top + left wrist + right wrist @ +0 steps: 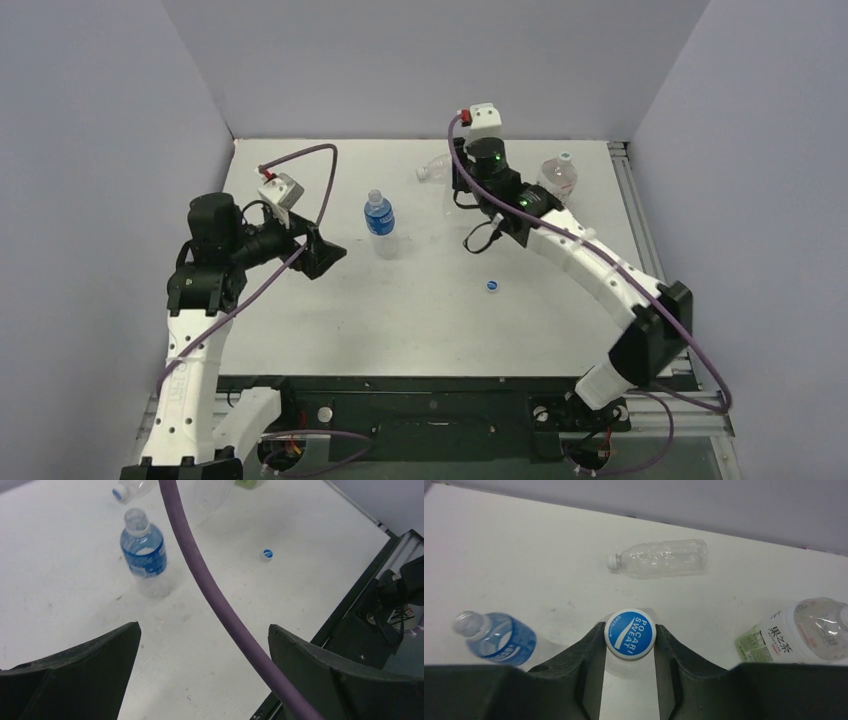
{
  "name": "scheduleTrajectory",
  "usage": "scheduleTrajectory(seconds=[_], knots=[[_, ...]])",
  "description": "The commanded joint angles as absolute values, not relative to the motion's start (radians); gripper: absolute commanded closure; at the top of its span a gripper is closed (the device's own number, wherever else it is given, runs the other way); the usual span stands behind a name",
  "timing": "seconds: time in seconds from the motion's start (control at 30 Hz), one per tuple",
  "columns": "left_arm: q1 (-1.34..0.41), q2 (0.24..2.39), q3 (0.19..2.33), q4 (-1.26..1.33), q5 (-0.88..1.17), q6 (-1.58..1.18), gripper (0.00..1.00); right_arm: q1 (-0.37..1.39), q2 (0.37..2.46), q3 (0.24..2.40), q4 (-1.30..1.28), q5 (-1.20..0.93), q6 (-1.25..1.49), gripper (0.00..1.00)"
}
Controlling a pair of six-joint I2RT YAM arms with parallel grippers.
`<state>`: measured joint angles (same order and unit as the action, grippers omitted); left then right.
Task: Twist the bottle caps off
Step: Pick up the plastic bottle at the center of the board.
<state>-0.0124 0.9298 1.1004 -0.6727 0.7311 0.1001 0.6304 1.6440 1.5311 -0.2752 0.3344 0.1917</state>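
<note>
While the left jaws hang wide open over the worktop [420, 330] with nothing in them, the right jaws are clamped snug on the blue Pocari Sweat cap [629, 634], which is held up clear of a plain upright bottle [210, 497] toward the back. The blue-labelled bottle [379, 225] stands between the two arms, neck bare, and a loose blue cap [491, 286] lies flat nearer the front, well apart from it. Another clear bottle [659, 558] lies on its side at the back, capped, and the wider green-labelled bottle [804, 630] stands off to the right with its white cap [566, 157] on
</note>
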Motion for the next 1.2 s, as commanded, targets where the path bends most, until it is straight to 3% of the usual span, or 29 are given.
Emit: scheduleTrajectory(seconds=[0.0, 0.17, 0.37, 0.53, 0.7, 1.17], knots=[[-0.023, 0.816, 1.106, -0.517, 0.982, 0.177, 0.03, 0.703, 1.367, 1.411, -0.289, 0.322, 0.233, 0.98], [-0.093, 0.732, 1.047, -0.28, 1.029, 0.101, 0.03, 0.804, 1.098, 1.312, -0.366, 0.249, 0.291, 0.97], [-0.253, 0.789, 1.114, -0.432, 1.08, 0.225, 0.03, 1.005, 0.888, 1.228, -0.369, 0.216, 0.297, 0.96], [-0.393, 0.805, 1.116, -0.422, 0.971, 0.274, 0.03, 1.097, 0.895, 1.251, -0.362, 0.122, 0.305, 0.96], [-0.415, 0.757, 1.03, -0.298, 0.899, 0.155, 0.04, 1.183, 0.921, 1.247, -0.286, 0.117, 0.313, 0.97], [-0.435, 0.703, 0.981, -0.318, 0.937, 0.08, 0.03, 1.226, 1.031, 1.275, -0.087, 0.105, 0.342, 1.0]])
